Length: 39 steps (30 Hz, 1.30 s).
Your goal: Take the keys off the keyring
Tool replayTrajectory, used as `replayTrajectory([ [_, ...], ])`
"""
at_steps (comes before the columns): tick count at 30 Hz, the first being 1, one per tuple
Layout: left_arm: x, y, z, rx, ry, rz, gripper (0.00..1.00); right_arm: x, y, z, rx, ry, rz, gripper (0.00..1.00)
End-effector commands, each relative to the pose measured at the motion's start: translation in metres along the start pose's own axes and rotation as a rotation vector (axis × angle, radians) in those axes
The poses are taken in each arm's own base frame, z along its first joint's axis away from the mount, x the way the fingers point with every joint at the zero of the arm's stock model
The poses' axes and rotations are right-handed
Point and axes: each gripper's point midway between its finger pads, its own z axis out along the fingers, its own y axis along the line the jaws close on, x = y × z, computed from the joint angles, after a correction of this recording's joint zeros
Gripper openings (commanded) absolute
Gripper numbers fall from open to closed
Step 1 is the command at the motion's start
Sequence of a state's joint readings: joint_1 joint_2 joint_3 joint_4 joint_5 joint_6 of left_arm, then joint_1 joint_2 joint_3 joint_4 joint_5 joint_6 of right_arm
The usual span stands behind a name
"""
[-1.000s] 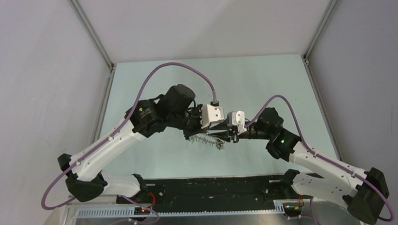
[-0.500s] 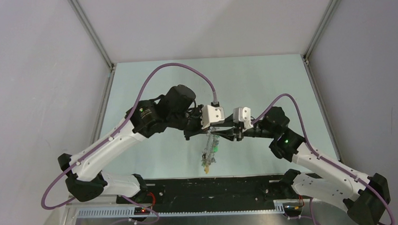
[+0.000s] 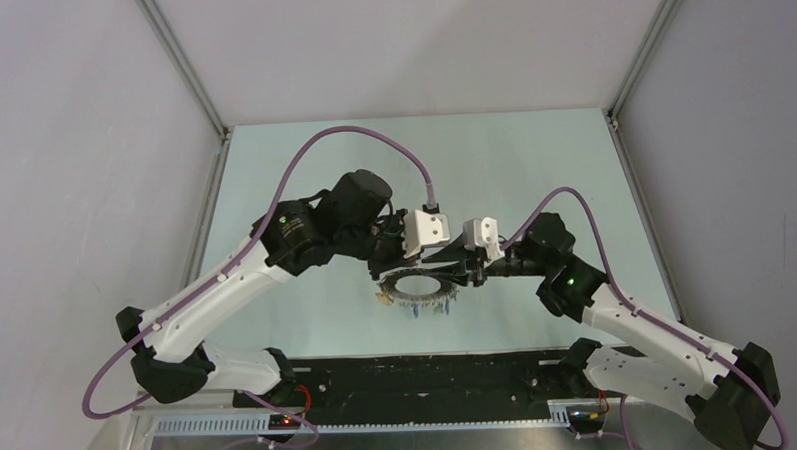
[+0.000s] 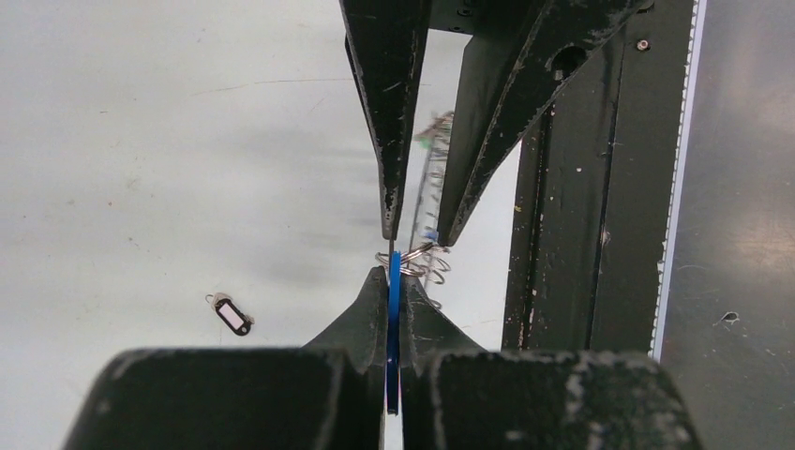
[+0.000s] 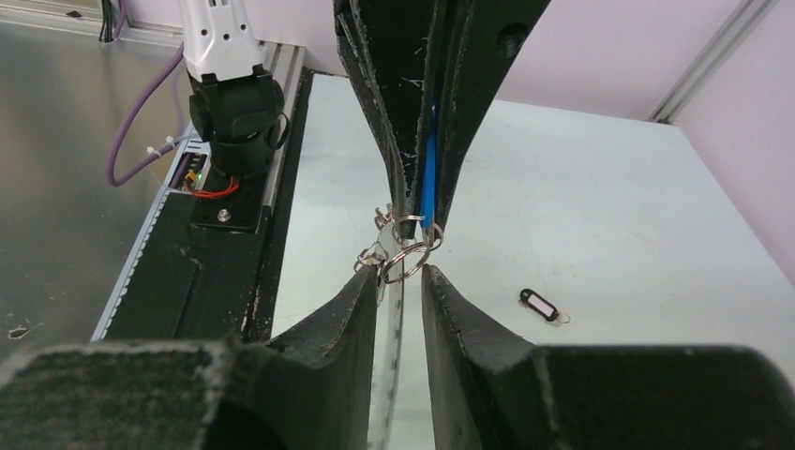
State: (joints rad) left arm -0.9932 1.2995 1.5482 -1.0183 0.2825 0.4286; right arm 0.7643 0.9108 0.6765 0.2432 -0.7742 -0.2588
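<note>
In the air over the middle of the table, the keyring [image 3: 389, 285] hangs as a flat dark hoop with small keys [image 3: 417, 306] strung round it. My left gripper [image 4: 394, 277] is shut on a flat blue key tag [image 4: 394, 323], which is linked by small split rings [image 4: 417, 262] to the hoop. My right gripper [image 5: 400, 274] faces it tip to tip. Its jaws stand a little apart, with the hoop [image 5: 389, 375] running edge-on between them and the split rings [image 5: 405, 253] at their tips. From above, the two grippers meet at the hoop's far edge, left gripper [image 3: 411, 262] and right gripper [image 3: 468, 273].
A small black tag with a white label [image 4: 232, 315] lies alone on the pale table, also seen in the right wrist view as the black tag [image 5: 541, 304]. The black base strip [image 3: 420, 374] runs along the near edge. Grey walls and metal frame posts [image 3: 184, 67] enclose the table.
The keyring swung: half a second ago it hung straight down from the grippers, now it spreads out flat toward the near side. Both arms stay almost in place.
</note>
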Motion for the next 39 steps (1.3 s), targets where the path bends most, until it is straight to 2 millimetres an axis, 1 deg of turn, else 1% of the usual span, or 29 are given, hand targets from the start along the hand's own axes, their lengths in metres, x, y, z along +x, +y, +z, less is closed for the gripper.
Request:
replayTrajectory([
  [1,-0.034,0.008,-0.017,-0.047,-0.116,0.057,0.0,-0.004,0.005,0.001,-0.024,-0.013,-0.009,0.28],
  [11,-0.037,0.007,-0.018,-0.046,-0.123,0.052,0.0,-0.006,0.009,0.002,-0.042,-0.02,-0.014,0.28],
  [18,-0.035,0.008,-0.017,-0.053,-0.115,0.047,0.0,-0.01,0.006,-0.001,-0.006,-0.02,-0.027,0.31],
  [19,-0.035,0.009,-0.017,-0.054,-0.114,0.047,0.0,-0.01,0.006,-0.002,-0.004,-0.019,-0.029,0.32],
  [22,-0.035,0.008,-0.018,-0.054,-0.116,0.047,0.0,-0.008,0.006,-0.006,0.007,-0.002,-0.037,0.4],
  [24,-0.036,0.008,-0.018,-0.055,-0.118,0.047,0.0,-0.007,0.005,-0.009,0.019,0.008,-0.044,0.41],
  [28,-0.036,0.008,-0.019,-0.054,-0.12,0.045,0.0,-0.01,0.006,-0.012,0.021,0.003,-0.052,0.39],
  [33,-0.038,0.006,-0.021,-0.052,-0.129,0.049,0.0,-0.012,0.005,-0.009,0.013,-0.009,-0.047,0.33],
  [39,-0.039,0.004,-0.023,-0.05,-0.135,0.056,0.0,-0.01,0.0,-0.003,0.019,-0.018,-0.046,0.35],
])
